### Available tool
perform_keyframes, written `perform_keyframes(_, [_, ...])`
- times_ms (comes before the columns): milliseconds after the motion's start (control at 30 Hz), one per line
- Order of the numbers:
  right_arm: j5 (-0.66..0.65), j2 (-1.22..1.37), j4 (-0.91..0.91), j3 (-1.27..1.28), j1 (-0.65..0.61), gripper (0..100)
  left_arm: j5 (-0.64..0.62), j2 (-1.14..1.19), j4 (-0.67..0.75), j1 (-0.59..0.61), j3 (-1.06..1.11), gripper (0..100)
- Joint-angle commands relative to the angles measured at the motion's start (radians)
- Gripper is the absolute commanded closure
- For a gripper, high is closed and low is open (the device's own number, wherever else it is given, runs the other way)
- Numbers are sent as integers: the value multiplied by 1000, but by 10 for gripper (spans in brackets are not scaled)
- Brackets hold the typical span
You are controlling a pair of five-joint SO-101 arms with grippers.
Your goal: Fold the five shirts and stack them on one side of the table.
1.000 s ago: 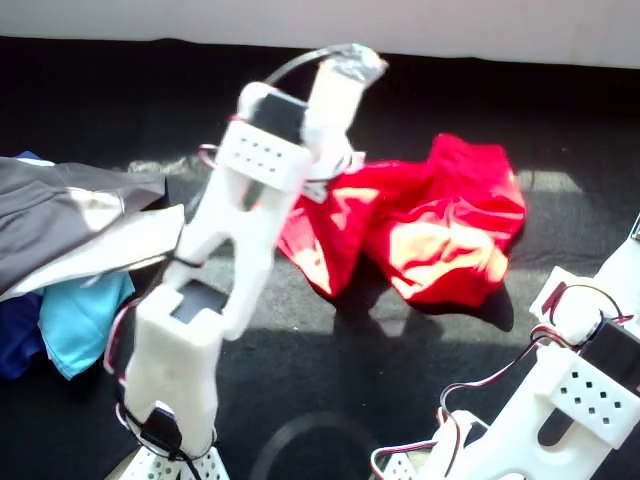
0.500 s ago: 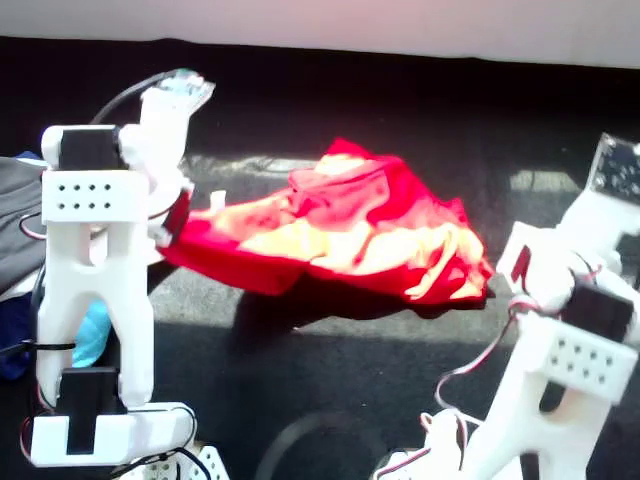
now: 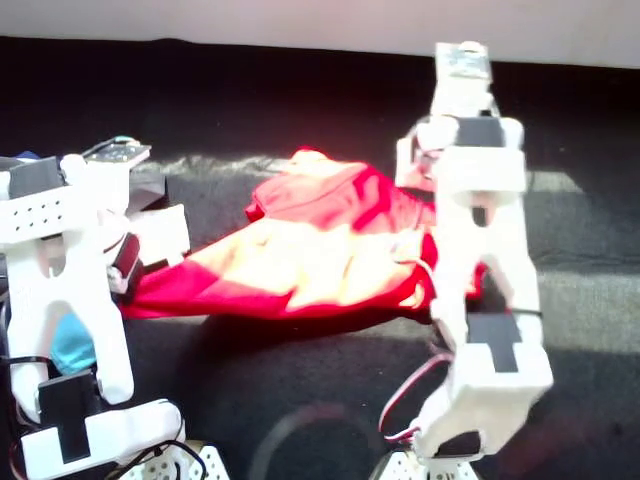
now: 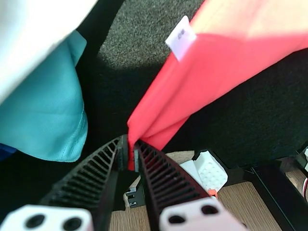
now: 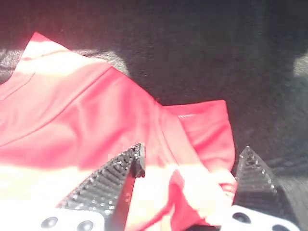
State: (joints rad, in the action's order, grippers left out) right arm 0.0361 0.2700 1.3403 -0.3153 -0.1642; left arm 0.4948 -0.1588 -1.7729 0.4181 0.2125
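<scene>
A red shirt [image 3: 320, 245] lies spread and creased across the middle of the black table. My left gripper [image 4: 130, 140] is shut on one corner of the red shirt [image 4: 207, 62] near the table's front left; a white label [image 4: 180, 37] shows on the cloth. In the high view this arm [image 3: 60, 290] stands at the left, with the stretched corner beside it. My right gripper [image 5: 190, 161] hangs open just above the red shirt [image 5: 96, 130], near its right side. That arm [image 3: 480, 260] rises at the right of the high view.
A teal shirt [image 4: 43, 106] lies next to the held corner, under a white-grey garment [image 4: 33, 33]. The teal shirt [image 3: 72, 342] peeks out behind the left arm. The table's front edge and wooden floor [image 4: 231, 211] are close to my left gripper.
The left arm has pulled the red shirt leftward and toward the front, stretching it out flat. The right arm has swung up from the front right to over the shirt's right side.
</scene>
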Motion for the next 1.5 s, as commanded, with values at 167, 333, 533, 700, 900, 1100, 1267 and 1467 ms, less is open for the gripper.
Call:
perform_keyframes(167, [6, 449, -77, -407, -113, 698, 8, -36, -8, 13, 5, 991])
perform_keyframes(333, [6, 599, 8, -671, -150, 698, 8, -36, -8, 12, -1, 991])
perform_keyframes(533, [3, 771, 51, -769, -166, 698, 8, -36, 0, 10, -1, 991])
perform_keyframes(700, [-2, 835, 185, -776, -165, 753, 8, -36, 5, 8, -2, 991])
perform_keyframes(900, [5, 808, 280, -851, -114, 981, 3, -28, 40, 7, -2, 991])
perform_keyframes(1100, [0, 769, 375, -1064, -50, 991, 3, -31, 41, 5, -4, 991])
perform_keyframes(1267, [0, 720, 423, -1213, 7, 991, -43, -27, 41, 2, -133, 991])
perform_keyframes(1467, [0, 507, 426, -1179, 102, 991, -71, -27, 28, -105, -369, 991])
